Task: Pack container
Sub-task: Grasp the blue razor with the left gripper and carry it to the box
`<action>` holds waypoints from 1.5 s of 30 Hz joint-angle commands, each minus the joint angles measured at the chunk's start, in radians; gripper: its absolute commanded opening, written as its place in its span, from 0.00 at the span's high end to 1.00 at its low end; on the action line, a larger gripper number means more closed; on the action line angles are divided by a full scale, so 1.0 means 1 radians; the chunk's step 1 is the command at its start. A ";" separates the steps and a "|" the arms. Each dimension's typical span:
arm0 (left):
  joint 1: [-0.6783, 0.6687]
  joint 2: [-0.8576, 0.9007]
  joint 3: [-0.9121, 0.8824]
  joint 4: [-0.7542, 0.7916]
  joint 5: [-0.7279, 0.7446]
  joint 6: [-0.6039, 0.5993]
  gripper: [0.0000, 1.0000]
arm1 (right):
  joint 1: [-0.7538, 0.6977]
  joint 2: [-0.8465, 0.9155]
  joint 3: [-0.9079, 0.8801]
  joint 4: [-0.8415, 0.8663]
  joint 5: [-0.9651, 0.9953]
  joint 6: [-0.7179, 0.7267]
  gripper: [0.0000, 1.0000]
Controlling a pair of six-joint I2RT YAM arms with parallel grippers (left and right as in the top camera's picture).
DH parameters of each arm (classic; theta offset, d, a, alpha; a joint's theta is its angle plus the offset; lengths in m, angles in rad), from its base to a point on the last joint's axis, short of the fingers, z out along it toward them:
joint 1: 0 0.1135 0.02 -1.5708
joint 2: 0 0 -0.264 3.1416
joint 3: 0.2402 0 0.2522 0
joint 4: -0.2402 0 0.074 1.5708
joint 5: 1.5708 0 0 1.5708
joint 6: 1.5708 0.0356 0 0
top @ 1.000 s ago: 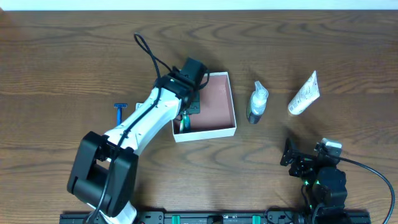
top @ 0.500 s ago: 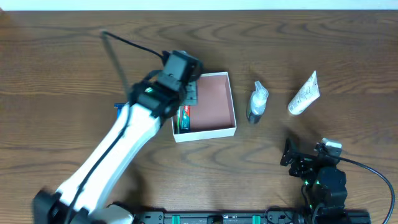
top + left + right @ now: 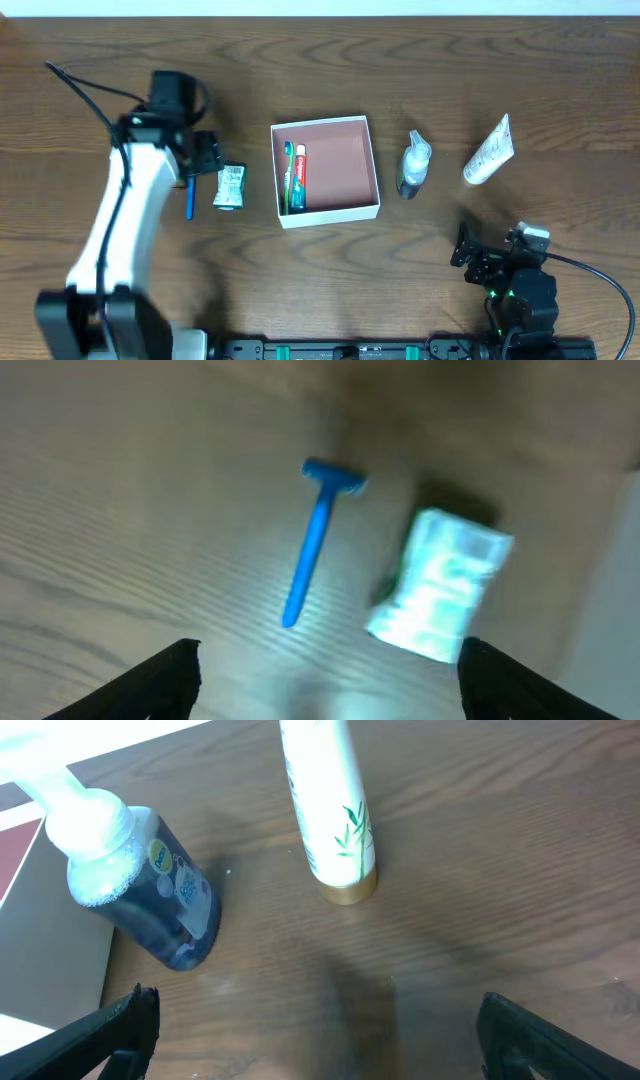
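Note:
The container (image 3: 345, 165), a shallow white-walled box with a pinkish-brown inside, sits mid-table. A toothbrush and a toothpaste tube (image 3: 297, 178) lie along its left wall. My left gripper (image 3: 205, 156) hovers open to the left of it, above a blue razor (image 3: 189, 203) and a small pale packet (image 3: 231, 187). In the left wrist view the razor (image 3: 320, 540) and packet (image 3: 445, 585) lie ahead of the wide-apart fingers (image 3: 165, 680), with nothing between them. My right gripper (image 3: 470, 255) rests open near the front right edge.
A blue pump bottle (image 3: 412, 165) and a white tube with a gold cap (image 3: 488, 152) lie right of the container. The right wrist view shows the bottle (image 3: 150, 890), the tube (image 3: 330, 810) and a corner of the container (image 3: 30, 950).
My left arm has swung left out of the container and opened, leaving the toothpaste inside. It now hangs over the razor and packet. The right arm has not moved.

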 commanded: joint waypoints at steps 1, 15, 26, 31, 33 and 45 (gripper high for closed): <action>0.080 0.108 -0.016 -0.005 0.102 0.162 0.18 | -0.011 -0.008 -0.002 -0.001 0.004 0.007 0.01; 0.153 0.359 -0.016 0.100 0.187 0.284 0.38 | -0.011 -0.008 -0.002 -0.001 0.004 0.006 0.01; 0.153 0.390 -0.016 0.114 0.186 0.285 0.71 | -0.011 -0.008 -0.002 -0.001 0.004 0.007 0.01; 0.153 0.389 -0.016 0.109 0.185 0.296 0.91 | -0.011 -0.008 -0.002 -0.001 0.004 0.007 0.01; 0.153 0.381 -0.007 0.092 0.174 0.295 0.94 | -0.011 -0.008 -0.002 -0.001 0.004 0.007 0.01; 0.043 0.087 0.158 -0.117 0.314 0.199 0.94 | -0.011 -0.008 -0.002 -0.001 0.004 0.007 0.01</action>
